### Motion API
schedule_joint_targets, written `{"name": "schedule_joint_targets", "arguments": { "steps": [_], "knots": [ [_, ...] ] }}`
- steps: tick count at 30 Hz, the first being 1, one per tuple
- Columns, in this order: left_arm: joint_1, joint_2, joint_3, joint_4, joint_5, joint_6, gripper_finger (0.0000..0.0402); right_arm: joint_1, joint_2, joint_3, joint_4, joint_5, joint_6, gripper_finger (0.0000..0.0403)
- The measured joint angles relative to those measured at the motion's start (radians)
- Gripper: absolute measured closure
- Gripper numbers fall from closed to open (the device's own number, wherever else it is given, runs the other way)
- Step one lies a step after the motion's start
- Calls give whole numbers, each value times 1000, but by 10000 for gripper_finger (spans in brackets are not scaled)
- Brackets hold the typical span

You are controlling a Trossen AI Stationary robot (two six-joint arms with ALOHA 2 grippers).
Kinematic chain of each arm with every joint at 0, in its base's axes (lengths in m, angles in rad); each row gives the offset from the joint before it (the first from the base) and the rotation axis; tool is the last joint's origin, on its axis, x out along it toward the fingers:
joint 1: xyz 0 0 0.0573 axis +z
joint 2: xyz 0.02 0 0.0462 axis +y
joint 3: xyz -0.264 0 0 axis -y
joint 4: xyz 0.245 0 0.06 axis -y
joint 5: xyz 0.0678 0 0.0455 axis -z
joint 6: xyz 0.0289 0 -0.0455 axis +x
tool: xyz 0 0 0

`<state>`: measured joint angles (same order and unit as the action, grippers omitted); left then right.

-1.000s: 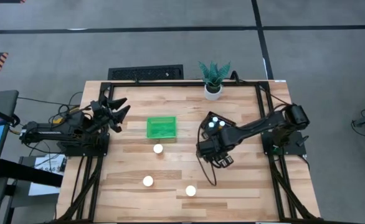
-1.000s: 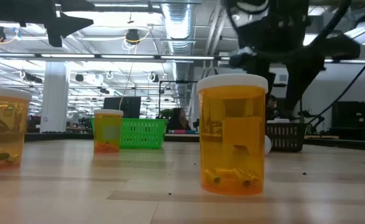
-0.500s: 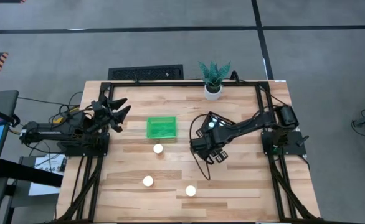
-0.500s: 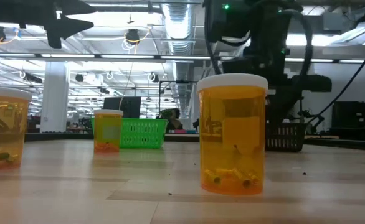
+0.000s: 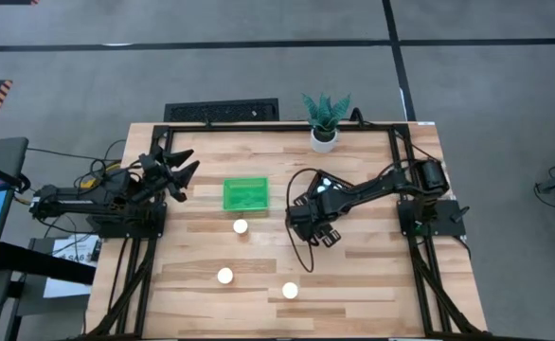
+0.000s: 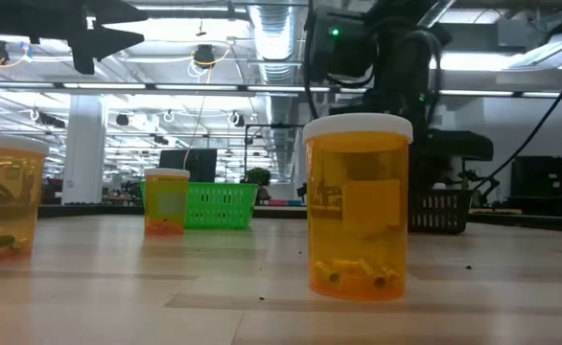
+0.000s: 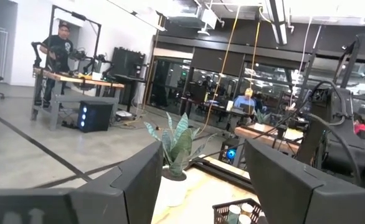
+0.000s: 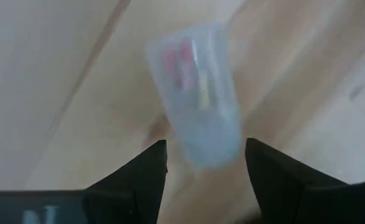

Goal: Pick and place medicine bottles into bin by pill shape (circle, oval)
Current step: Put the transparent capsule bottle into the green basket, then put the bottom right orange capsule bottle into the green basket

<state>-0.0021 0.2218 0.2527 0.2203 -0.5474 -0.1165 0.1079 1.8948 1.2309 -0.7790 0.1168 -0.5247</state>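
The table (image 5: pixel 259 275) is a pale butcher-block top of wooden strips in a black metal frame, standing on a grey concrete floor crossed by dark lines; the low view looks across it into a wide hall with ceiling ducts and rows of strip lights. At the far left, the left gripper (image 5: pixel 175 169) hangs near the table's left edge with its fingers spread apart and nothing between them. Next comes the green basket (image 5: pixel 245 194), and just in front of it one medicine bottle (image 5: pixel 241 226) shows its white cap. Two more bottles stand nearer the front edge, one (image 5: pixel 224 276) to the left and one (image 5: pixel 290 291) to the right; in the low view they are amber cylinders with white caps and a few small pills lying at the bottom (image 6: pixel 358 206). Further right, the right gripper (image 5: pixel 308 216) hovers low over the middle of the table with its fingers parted around a clear bottle (image 8: pixel 198 93) lying on the wood, apparently not touching it. Behind the arm a dark basket (image 5: pixel 331 189) holds white-capped bottles, and a potted plant (image 5: pixel 325 121) stands at the back edge.
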Motion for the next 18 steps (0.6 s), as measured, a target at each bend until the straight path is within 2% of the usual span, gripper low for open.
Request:
{"name": "schedule_joint_targets", "arguments": {
  "steps": [4, 8, 18],
  "knots": [
    [0, 0, 0, -1, 0, 0, 182, 1, 13, -6, 35, 2, 0, 185],
    [0, 0, 0, -3, 0, 0, 182, 1, 7, -5, 61, 4, 1, 207],
    [0, 0, 0, -5, -1, -1, 182, 10, 9, -5, 51, 19, 46, 336]
  ]
}}
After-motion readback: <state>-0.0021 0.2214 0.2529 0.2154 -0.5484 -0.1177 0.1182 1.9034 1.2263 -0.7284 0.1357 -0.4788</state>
